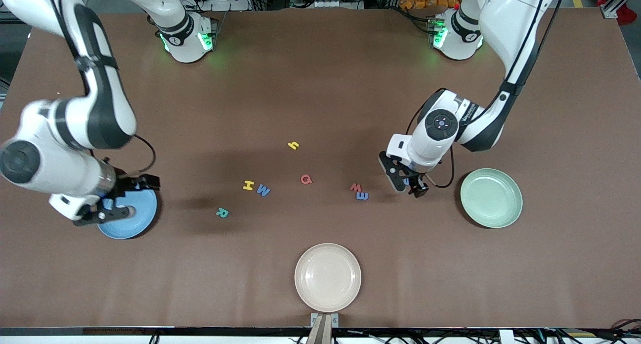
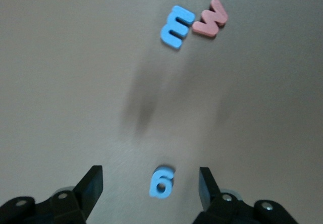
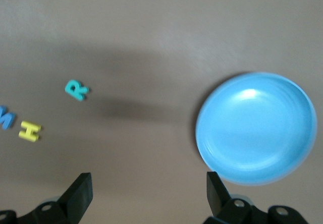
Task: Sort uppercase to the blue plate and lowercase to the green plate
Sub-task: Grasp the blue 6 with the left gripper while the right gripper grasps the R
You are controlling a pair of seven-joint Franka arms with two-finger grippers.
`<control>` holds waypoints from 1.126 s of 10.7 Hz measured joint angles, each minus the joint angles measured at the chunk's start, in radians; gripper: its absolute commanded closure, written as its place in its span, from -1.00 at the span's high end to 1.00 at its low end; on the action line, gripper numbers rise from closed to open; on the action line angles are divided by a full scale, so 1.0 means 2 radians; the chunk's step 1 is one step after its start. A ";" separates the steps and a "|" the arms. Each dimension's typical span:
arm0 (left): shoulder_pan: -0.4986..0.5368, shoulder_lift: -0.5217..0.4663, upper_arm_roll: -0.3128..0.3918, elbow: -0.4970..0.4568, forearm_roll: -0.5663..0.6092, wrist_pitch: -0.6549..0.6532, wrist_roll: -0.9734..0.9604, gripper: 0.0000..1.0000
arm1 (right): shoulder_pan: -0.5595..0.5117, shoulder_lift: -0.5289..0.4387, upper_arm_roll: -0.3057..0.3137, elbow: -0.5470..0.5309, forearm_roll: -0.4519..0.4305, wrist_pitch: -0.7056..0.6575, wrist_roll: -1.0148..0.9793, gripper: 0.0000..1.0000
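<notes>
Blue foam, the little g-shaped letter (image 2: 162,182) lies flat on the surface near the green plate (image 1: 491,198), right between our left gripper (image 2: 151,186) fingers, open wide, touching nothing, while our right gripper (image 3: 149,193) moves open high by the blue plate (image 3: 256,128).

White arms, black joints; green base lights; black cables
</notes>
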 measured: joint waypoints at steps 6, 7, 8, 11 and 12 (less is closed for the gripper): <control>0.001 0.013 0.004 -0.022 0.076 0.033 -0.012 0.66 | 0.052 0.089 0.000 0.043 0.000 0.077 -0.126 1.00; 0.003 0.014 0.005 -0.022 0.078 0.038 -0.012 0.64 | 0.052 0.096 0.000 0.041 0.000 0.095 -0.146 1.00; 0.006 0.017 0.007 -0.023 0.079 0.043 -0.012 0.59 | 0.052 0.102 0.002 0.031 0.000 0.117 -0.155 1.00; 0.013 0.030 0.011 -0.026 0.080 0.059 -0.015 0.56 | 0.055 0.114 0.017 -0.023 0.011 0.195 -0.159 1.00; 0.014 0.032 0.011 -0.030 0.080 0.060 -0.022 0.52 | 0.058 0.114 0.019 -0.037 0.019 0.210 -0.159 1.00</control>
